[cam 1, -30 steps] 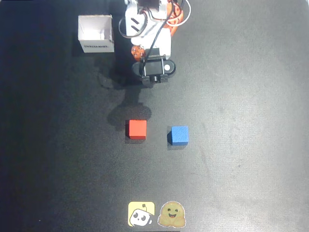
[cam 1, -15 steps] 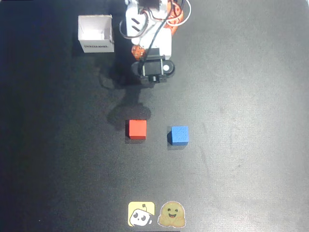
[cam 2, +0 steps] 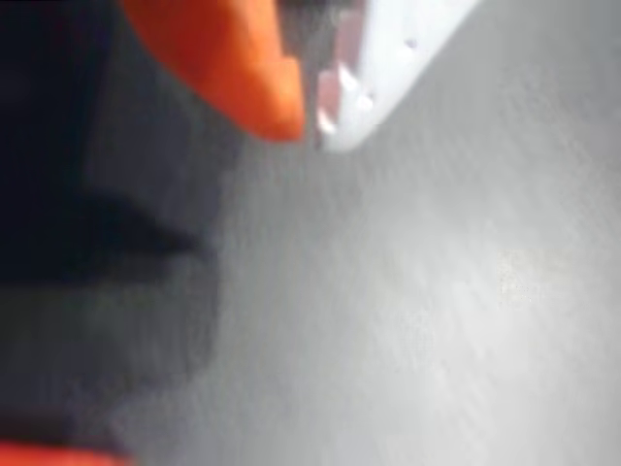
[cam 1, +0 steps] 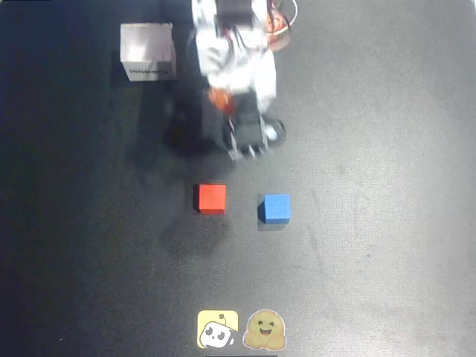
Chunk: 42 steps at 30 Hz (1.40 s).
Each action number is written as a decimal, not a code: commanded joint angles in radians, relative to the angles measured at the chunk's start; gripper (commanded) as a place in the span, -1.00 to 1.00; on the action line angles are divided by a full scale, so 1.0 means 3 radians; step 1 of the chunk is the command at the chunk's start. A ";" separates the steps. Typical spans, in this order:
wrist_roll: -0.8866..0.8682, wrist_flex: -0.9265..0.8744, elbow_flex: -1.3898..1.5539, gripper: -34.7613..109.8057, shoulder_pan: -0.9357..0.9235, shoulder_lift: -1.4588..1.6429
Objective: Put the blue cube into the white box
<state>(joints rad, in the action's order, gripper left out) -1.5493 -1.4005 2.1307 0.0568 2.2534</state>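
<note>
Blue cube (cam 1: 277, 208) on table, below and slightly right of blurred end effector (cam 1: 245, 149), fingers nearly closed, holding nothing

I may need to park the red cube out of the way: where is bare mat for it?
In the overhead view, bare mat lies right of the blue cube, left of the red cube, and between both cubes and the two stickers. It is crowded at the top, around the white box and the arm with its claw.
</note>
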 commanded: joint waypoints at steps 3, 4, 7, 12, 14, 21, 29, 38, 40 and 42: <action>-0.0266 0.0153 -0.0823 -0.52 0.0291 -0.0946; -0.0291 0.0169 -0.0961 -0.52 0.0337 -0.1125; -0.0337 0.0189 -0.1345 -0.52 0.0394 -0.1611; -0.0399 0.0332 -0.1687 -0.32 0.0430 -0.2173; -0.0389 0.0486 -0.1692 -0.25 0.0455 -0.2291; -0.0455 0.0629 -0.1836 -0.16 0.0537 -0.2516; -0.0614 0.0798 -0.1846 -0.16 0.0639 -0.2690; -0.0665 0.1043 -0.1657 -0.16 0.0670 -0.2823; -0.0665 0.1043 -0.1646 -0.16 0.0654 -0.2863; -0.0665 0.1058 -0.1646 -0.16 0.0644 -0.2915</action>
<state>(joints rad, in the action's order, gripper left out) -1.7411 -1.0937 1.6414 0.2531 1.3790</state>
